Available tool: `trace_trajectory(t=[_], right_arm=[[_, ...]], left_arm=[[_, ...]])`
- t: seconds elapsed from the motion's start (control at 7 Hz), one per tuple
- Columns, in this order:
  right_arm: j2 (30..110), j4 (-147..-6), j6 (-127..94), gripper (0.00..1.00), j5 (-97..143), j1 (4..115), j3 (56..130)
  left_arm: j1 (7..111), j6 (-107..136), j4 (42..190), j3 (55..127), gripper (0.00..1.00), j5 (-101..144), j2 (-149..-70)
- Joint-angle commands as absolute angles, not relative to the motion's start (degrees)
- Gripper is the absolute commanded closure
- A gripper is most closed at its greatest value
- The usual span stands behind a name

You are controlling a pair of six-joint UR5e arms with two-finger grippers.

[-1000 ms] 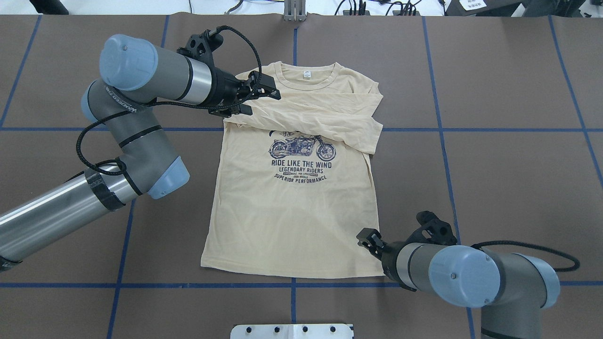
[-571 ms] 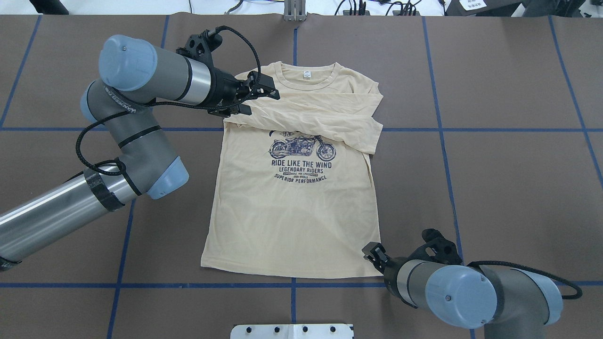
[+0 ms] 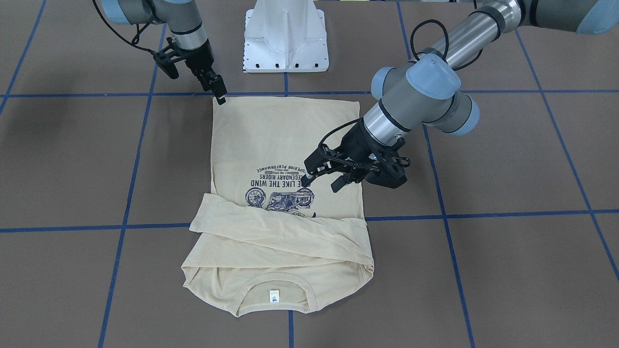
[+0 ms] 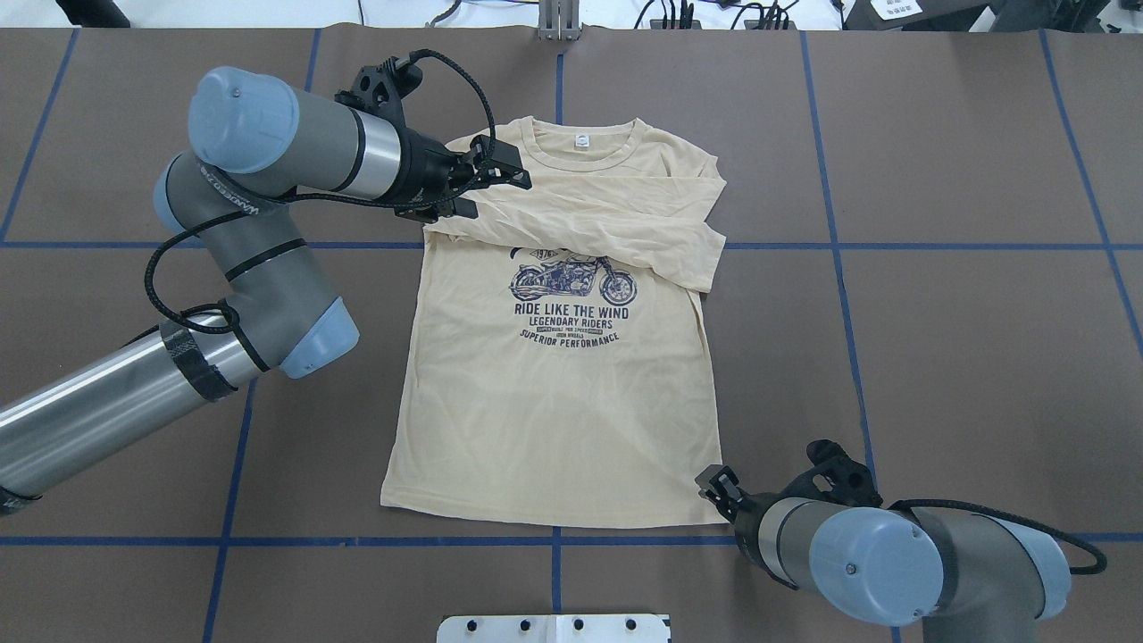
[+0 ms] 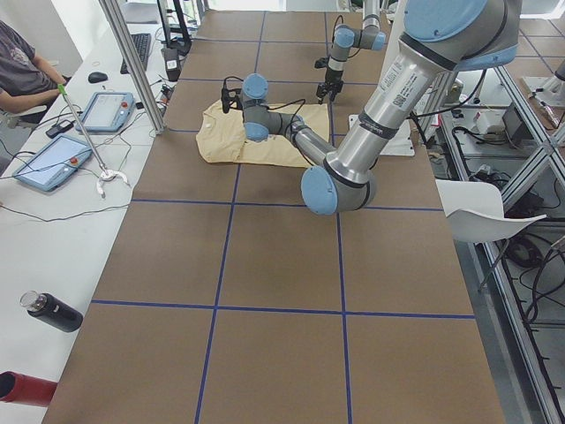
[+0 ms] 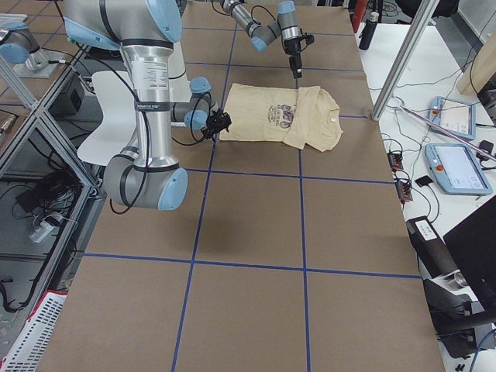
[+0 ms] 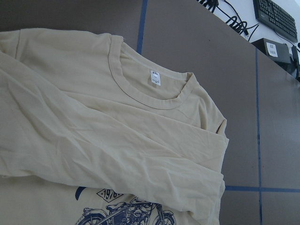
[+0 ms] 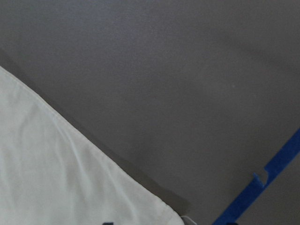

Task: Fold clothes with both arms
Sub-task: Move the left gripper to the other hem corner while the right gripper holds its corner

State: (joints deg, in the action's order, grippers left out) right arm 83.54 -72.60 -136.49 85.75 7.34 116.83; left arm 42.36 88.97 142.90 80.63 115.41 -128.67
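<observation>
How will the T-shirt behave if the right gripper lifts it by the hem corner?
The T-shirt will probably be floppy: its folded sleeves lie in soft wrinkles. It looks thin and flat, so it is likely light. Lifted at one corner, the rest would probably drag, and the sleeves may unfold.

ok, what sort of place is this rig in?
Probably a robotics lab or data-collection cell: left arm and right arm at a tape-gridded table, a teach pendant on the side bench, seated operator nearby.
</observation>
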Motion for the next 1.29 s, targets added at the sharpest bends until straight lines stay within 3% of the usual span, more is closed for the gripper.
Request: trace_trajectory(t=[0.0,1.14], right_arm=[[83.41,-72.60,-136.41,0.17,86.04,7.21,116.37],[83.50,-72.60,-136.14,0.32,87.10,7.21,116.19]], left_arm=[[42.36,88.95,142.91,80.60,0.10,115.40,-128.58],[42.36,88.95,143.00,80.51,0.10,115.40,-128.41]])
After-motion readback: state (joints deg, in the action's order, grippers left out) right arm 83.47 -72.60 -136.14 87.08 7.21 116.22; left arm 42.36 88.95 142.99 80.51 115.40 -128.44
